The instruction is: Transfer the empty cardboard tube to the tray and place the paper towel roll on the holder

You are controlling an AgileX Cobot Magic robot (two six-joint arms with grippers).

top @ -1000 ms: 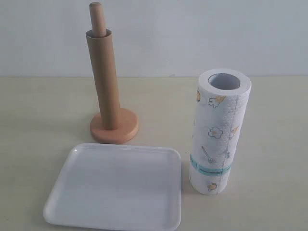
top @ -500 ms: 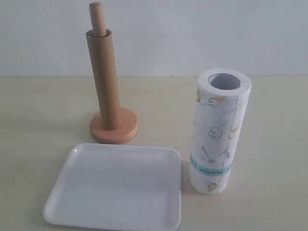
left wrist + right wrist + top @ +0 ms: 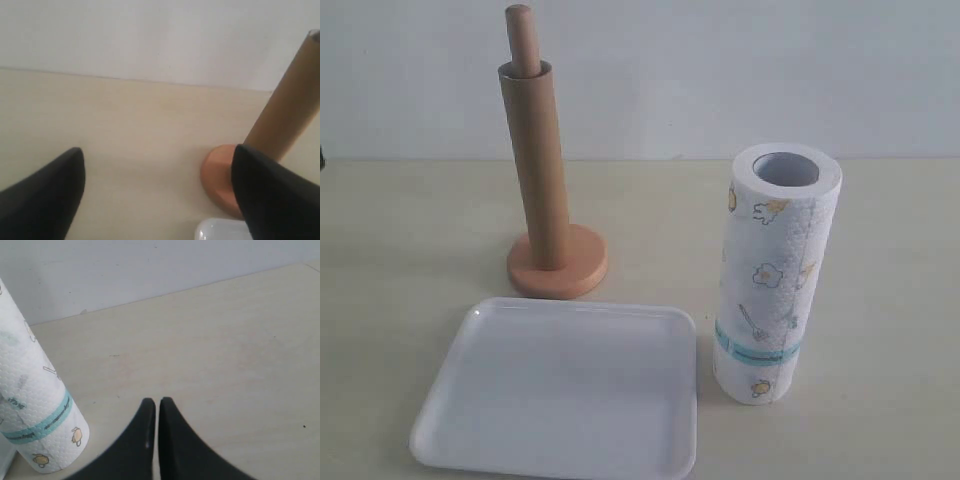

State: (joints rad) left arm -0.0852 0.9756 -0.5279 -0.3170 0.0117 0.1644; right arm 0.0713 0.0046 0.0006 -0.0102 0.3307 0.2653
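Observation:
The empty cardboard tube [image 3: 537, 165] stands upright over the post of the wooden holder [image 3: 558, 266]; the post's round top pokes out above it. In front lies the white tray [image 3: 560, 390]. The paper towel roll [image 3: 775, 270] stands on end at the right. My left gripper [image 3: 157, 155] is open, with bare table between its fingers; the tube [image 3: 287, 107], the holder's base [image 3: 217, 172] and a tray corner [image 3: 217, 231] show beside one finger. My right gripper [image 3: 156, 402] is shut on nothing, the towel roll [image 3: 35, 405] off to its side. Only a dark sliver at the left edge of the exterior view hints at an arm.
Everything stands on a pale wooden table [image 3: 410, 240] with a white wall [image 3: 720, 70] behind it. Open table surface [image 3: 225, 350] stretches beyond the right gripper.
A small dark edge has appeared at the far left of the exterior view. The tube, holder, tray and roll have not moved.

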